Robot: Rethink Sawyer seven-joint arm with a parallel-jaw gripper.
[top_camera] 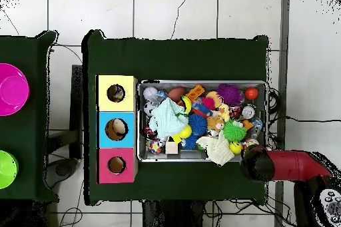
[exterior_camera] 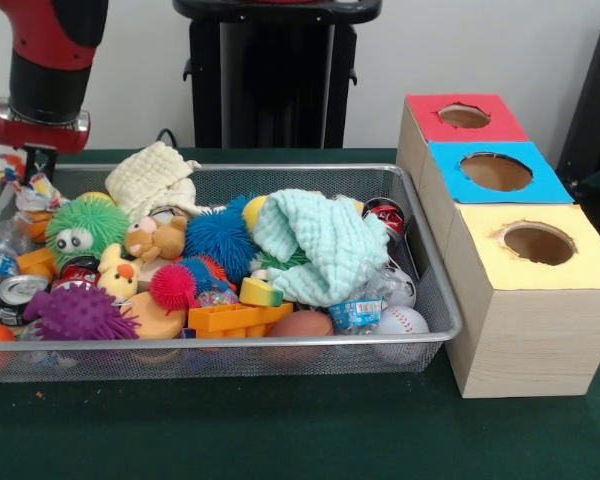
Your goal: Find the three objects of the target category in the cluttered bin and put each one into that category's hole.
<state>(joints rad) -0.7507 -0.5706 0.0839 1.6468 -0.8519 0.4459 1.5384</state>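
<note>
No legible text, label, brand or number in either view. Crushed silver drink can (exterior_camera: 18,291) and red-and-black can (exterior_camera: 385,215) carry print, too small to read.

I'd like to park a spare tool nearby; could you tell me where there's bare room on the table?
The green table is bare in front of the bin and the yellow-topped box. The bin itself is packed edge to edge, mint-green cloth on top.
</note>
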